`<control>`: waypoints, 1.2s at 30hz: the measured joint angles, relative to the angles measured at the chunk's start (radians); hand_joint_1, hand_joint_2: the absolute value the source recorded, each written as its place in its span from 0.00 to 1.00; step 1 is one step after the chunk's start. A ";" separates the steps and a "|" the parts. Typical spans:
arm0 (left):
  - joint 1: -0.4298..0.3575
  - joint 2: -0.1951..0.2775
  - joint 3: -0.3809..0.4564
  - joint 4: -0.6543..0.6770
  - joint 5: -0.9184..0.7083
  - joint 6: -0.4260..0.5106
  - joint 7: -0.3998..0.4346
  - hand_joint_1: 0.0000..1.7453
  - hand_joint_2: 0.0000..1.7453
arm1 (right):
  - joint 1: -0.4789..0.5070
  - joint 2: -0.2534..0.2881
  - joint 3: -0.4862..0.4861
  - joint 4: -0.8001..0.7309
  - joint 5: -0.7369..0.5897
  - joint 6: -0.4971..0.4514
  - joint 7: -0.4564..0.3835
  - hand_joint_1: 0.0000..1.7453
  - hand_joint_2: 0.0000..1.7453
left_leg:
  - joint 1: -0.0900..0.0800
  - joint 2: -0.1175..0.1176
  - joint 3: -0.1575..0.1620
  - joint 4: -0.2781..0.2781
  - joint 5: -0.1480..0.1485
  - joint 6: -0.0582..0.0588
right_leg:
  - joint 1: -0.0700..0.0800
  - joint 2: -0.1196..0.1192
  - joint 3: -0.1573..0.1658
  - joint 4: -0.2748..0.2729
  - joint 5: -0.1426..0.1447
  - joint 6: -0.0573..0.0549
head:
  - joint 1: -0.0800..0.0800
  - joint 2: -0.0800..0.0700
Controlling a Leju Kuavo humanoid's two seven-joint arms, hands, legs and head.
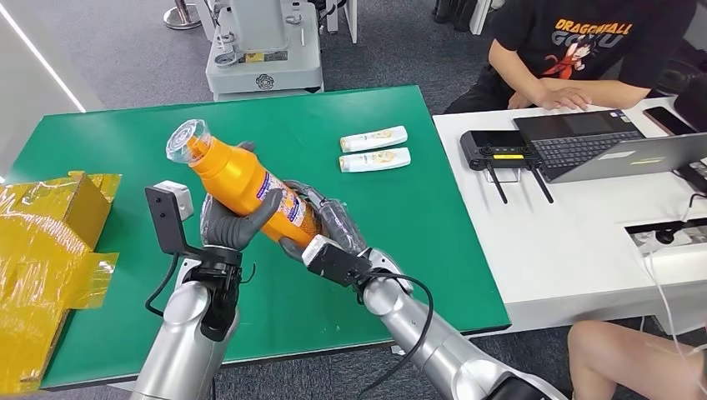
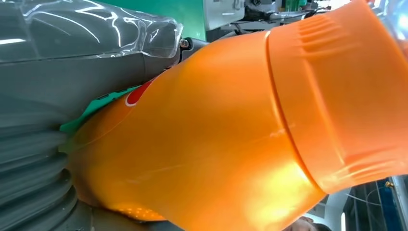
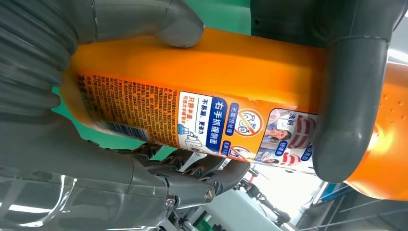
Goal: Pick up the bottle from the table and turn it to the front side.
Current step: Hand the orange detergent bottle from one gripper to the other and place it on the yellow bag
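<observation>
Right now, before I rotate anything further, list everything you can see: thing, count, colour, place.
orange bottle: one, orange with clear cap, printed label, held tilted above the green table by both hands
small tubes: two, white, side by side on the far part of the green table
packaging: one heap, yellow, at the green table's left end
white table: one, to the right of the green table
laptop: one, grey, open on the white table
router: one, black with antennas, beside the laptop
machine base: one, pale grey, on the floor beyond the green table
person: one, black printed shirt, seated behind the white table
left hand: grey, grips the bottle's middle
right hand: grey, holds the bottle's lower end
</observation>
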 joint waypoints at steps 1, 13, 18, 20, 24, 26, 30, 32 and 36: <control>0.001 0.000 0.000 0.003 0.002 0.001 -0.002 1.00 1.00 | 0.000 0.001 0.000 0.004 0.000 0.000 0.000 1.00 1.00 | 0.000 0.000 0.000 0.000 0.000 0.000 | 0.000 0.000 0.000 0.000 0.000 0.000 | 0.000 0.000; 0.008 0.008 0.004 0.019 0.017 0.008 -0.020 1.00 1.00 | -0.006 0.001 0.016 0.024 0.004 -0.006 -0.001 0.70 1.00 | 0.000 0.000 0.000 0.000 0.000 0.000 | 0.000 0.000 0.000 0.000 0.000 0.000 | 0.000 0.000; 0.009 0.009 0.004 0.023 0.019 0.011 -0.022 1.00 1.00 | -0.004 0.001 0.020 0.025 0.019 -0.069 0.004 0.00 1.00 | 0.000 0.000 0.000 0.000 0.000 0.000 | 0.000 0.000 0.000 0.000 0.000 0.000 | 0.000 0.000; 0.010 0.009 0.004 0.024 0.019 0.012 -0.022 1.00 1.00 | -0.002 0.001 0.021 0.023 0.025 -0.100 0.006 0.00 1.00 | 0.000 0.000 0.000 0.000 0.000 0.000 | 0.000 0.000 -0.001 0.000 0.000 0.000 | 0.000 0.000; 0.010 0.009 0.004 0.024 0.019 0.013 -0.022 1.00 1.00 | 0.005 -0.003 0.021 -0.006 0.033 -0.147 0.019 0.00 1.00 | 0.000 0.000 0.000 0.000 0.000 0.000 | 0.000 0.000 -0.001 0.000 0.000 0.000 | 0.000 0.000; 0.010 0.009 0.004 0.024 0.018 0.016 -0.022 1.00 1.00 | 0.012 -0.008 0.020 -0.039 0.034 -0.165 0.025 0.00 1.00 | 0.000 0.000 0.000 0.000 0.000 0.000 | 0.000 0.000 -0.001 0.000 0.000 0.000 | 0.000 0.000; 0.011 0.011 0.004 0.024 0.016 0.020 -0.022 1.00 1.00 | 0.040 -0.026 0.013 -0.137 0.033 -0.192 0.038 0.00 1.00 | 0.000 0.000 0.000 0.000 0.000 0.000 | 0.000 0.000 -0.001 0.000 0.000 0.000 | 0.000 0.000; 0.011 0.012 0.004 0.024 0.015 0.023 -0.021 1.00 1.00 | 0.061 -0.036 0.010 -0.203 0.033 -0.205 0.042 0.00 1.00 | 0.000 0.000 0.000 0.000 0.000 0.000 | 0.000 0.000 -0.001 0.000 0.000 0.000 | 0.000 0.000; 0.013 0.015 0.004 0.024 0.016 0.027 -0.021 1.00 1.00 | 0.107 -0.058 0.009 -0.341 0.035 -0.222 0.054 0.00 1.00 | 0.000 0.000 0.000 0.000 0.000 0.000 | 0.000 0.000 -0.001 0.000 0.000 0.000 | 0.000 0.000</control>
